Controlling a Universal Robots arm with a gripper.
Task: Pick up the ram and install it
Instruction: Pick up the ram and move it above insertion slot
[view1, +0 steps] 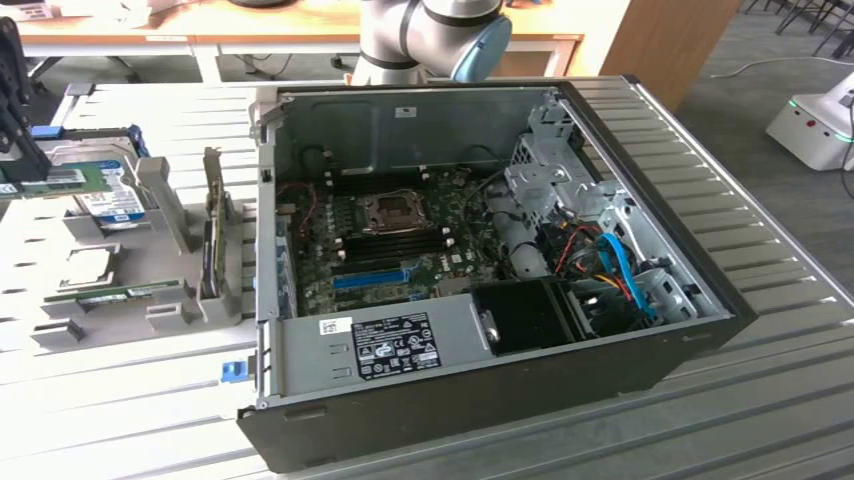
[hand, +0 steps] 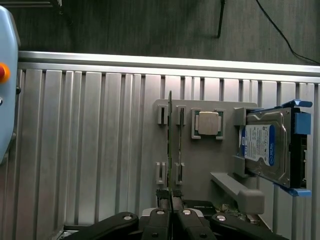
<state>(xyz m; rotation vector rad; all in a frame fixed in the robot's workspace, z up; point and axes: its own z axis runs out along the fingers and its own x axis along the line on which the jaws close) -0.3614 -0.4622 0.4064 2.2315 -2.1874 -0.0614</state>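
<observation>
One open computer case (view1: 467, 400) sits nearest, lower centre of the exterior view, motherboard (view1: 400, 240) exposed. Left of it on the ribbed worktop (view1: 774, 330) is a grey holder tray (view1: 160, 200), a second green stick (view1: 114, 293) lying in its slots. Farther, upper left: claw (hand: 170, 212) pinched nearly closed on the ram (view1: 54, 180), held above the tray beside the hard drive (view1: 118, 203). Arm (view1: 427, 40) at top centre.
</observation>
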